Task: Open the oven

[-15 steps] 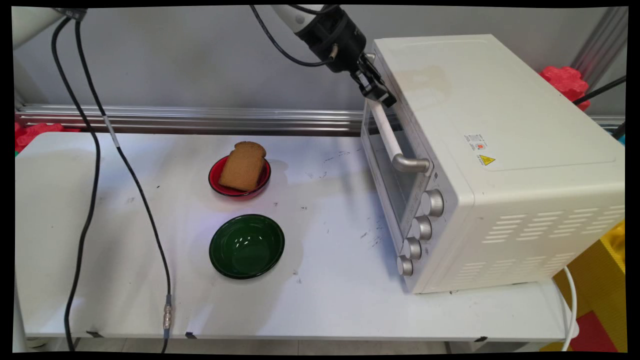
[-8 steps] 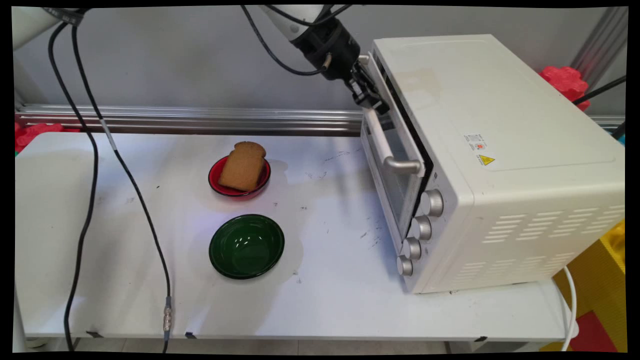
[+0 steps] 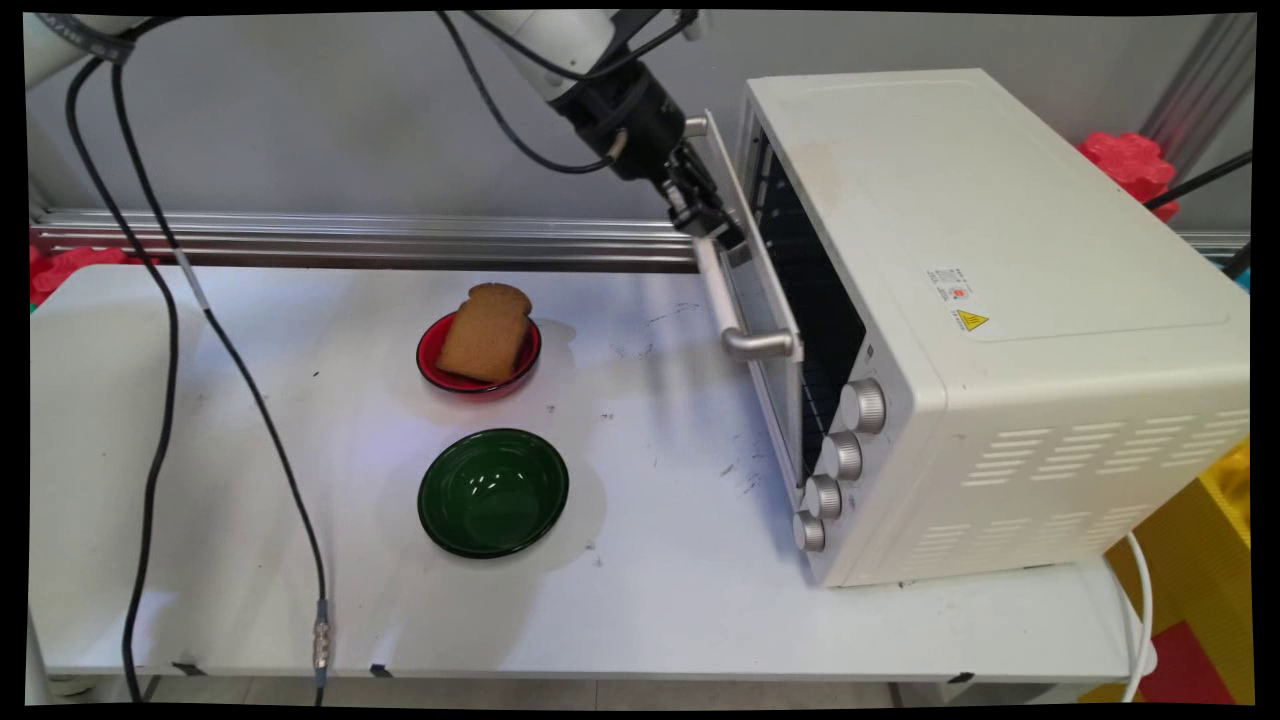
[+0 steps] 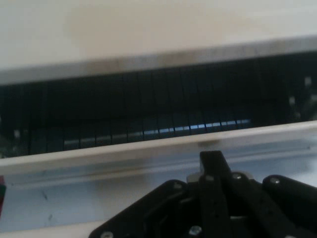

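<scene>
A white toaster oven [image 3: 1000, 300] stands on the right of the table. Its door [image 3: 765, 270] is tilted partly away from the front, showing a dark gap with rack wires behind it. My gripper [image 3: 712, 218] is shut and hooked behind the oven door handle [image 3: 722, 300] near its middle. In the hand view the black linkage [image 4: 218, 208] sits just below the door's top edge [image 4: 158, 144], with the dark oven cavity [image 4: 148, 109] above it. A slice of brown toast [image 3: 486, 331] leans in a red bowl [image 3: 432, 352], left of the oven.
An empty green bowl [image 3: 493, 491] sits nearer the front, below the red bowl. Four silver knobs [image 3: 845, 455] run down the oven's front. Black cables [image 3: 170, 330] hang over the table's left side. Red blocks [image 3: 1130, 160] lie behind the oven.
The gripper has moved left and slightly down with the handle. The oven door went from shut to partly open, and the dark gap widened.
</scene>
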`<state>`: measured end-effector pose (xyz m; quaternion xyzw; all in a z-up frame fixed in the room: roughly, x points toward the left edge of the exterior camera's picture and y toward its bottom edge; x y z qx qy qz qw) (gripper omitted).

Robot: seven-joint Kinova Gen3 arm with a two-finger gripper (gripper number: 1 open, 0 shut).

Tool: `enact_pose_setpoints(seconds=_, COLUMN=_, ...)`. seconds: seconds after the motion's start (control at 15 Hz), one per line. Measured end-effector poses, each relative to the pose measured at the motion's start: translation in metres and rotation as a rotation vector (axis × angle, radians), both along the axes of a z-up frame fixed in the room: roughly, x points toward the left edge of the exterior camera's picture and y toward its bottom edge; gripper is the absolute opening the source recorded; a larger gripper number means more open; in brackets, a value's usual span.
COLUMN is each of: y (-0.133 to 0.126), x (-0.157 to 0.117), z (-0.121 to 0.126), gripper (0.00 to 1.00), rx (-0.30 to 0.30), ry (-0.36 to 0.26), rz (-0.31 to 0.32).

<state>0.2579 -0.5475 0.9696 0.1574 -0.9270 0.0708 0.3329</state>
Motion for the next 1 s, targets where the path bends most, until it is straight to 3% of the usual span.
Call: enact_pose_setpoints(seconds=1.0, y=0.029, x=0.057, z=-0.047, gripper=0.00, rx=0.050, ry=-0.069, rz=0.002)
